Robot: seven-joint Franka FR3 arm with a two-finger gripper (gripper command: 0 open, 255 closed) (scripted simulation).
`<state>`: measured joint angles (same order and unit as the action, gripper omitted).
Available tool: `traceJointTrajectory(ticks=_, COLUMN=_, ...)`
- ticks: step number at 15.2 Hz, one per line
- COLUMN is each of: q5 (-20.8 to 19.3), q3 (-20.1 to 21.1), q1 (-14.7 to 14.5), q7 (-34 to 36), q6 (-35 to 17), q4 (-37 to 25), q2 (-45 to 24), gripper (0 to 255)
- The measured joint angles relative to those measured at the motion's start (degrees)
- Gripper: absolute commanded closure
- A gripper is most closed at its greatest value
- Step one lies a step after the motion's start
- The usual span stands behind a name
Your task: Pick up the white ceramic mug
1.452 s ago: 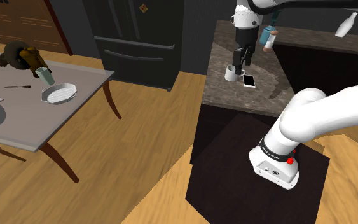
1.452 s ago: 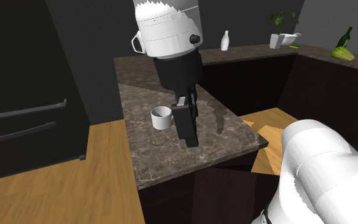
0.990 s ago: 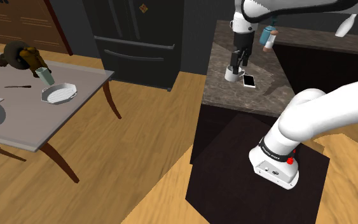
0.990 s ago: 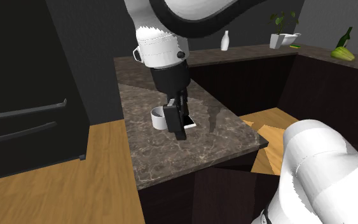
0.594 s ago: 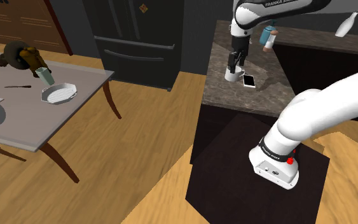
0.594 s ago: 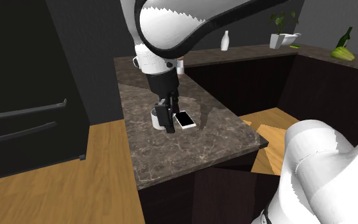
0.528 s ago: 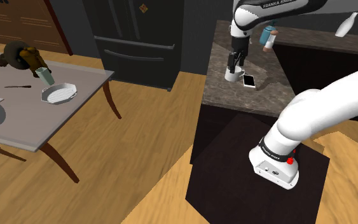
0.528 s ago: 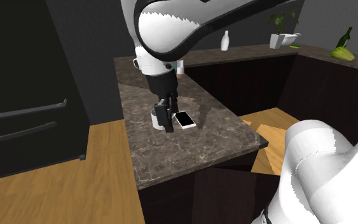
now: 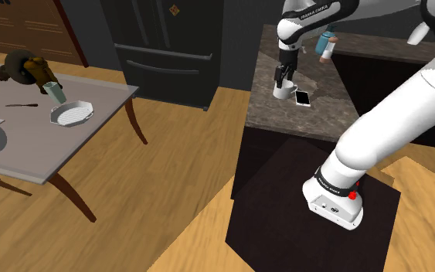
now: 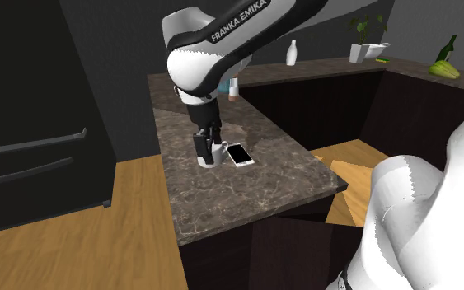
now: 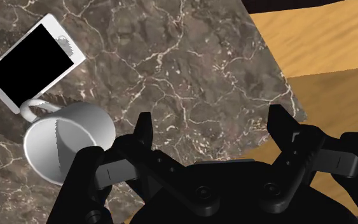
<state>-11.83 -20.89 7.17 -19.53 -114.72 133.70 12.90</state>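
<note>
A white mug (image 11: 66, 143) stands upright on the dark marble counter (image 11: 190, 57), its handle toward a white-framed phone (image 11: 34, 62) lying flat beside it. My black gripper (image 11: 210, 130) is open and hangs low over the counter. The mug sits just outside one finger (image 11: 142, 130), not between the two. In the shoulder view the gripper (image 9: 280, 83) is down at the mug (image 9: 287, 93), on its left side. The second exterior view has the gripper (image 10: 203, 155) against the mug (image 10: 215, 154), with the phone (image 10: 239, 154) to the right.
The counter's front edge (image 10: 255, 218) drops to a wood floor (image 9: 169, 178). A bottle (image 9: 327, 46) and a white vase (image 10: 292, 53) stand farther back on the counter. A black fridge (image 9: 169, 46) and a grey dining table (image 9: 22, 147) with a bowl (image 9: 71, 113) lie off to the shoulder view's left.
The hand has come down and shifted toward the shoulder view's left, from above the phone side of the mug to its far side. Mug and phone have stayed put.
</note>
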Motion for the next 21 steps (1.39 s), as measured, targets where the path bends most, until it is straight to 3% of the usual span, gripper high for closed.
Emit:
traceJointTrajectory(ticks=8, q5=6.54, q3=-4.66, q1=2.5, q7=-8.51, q6=-8.24, q4=-9.89, q2=-16.61, gripper=0)
traceJointTrajectory(ticks=13, q5=12.75, q3=-5.3, q1=5.94, q7=-14.37, q6=-10.51, q4=-18.82, q2=-27.64, gripper=0)
traceJointTrajectory(ticks=21, q5=15.46, q3=-4.54, q1=7.48, q7=-16.27, q6=-15.35, q4=-18.82, q2=-32.69, gripper=0)
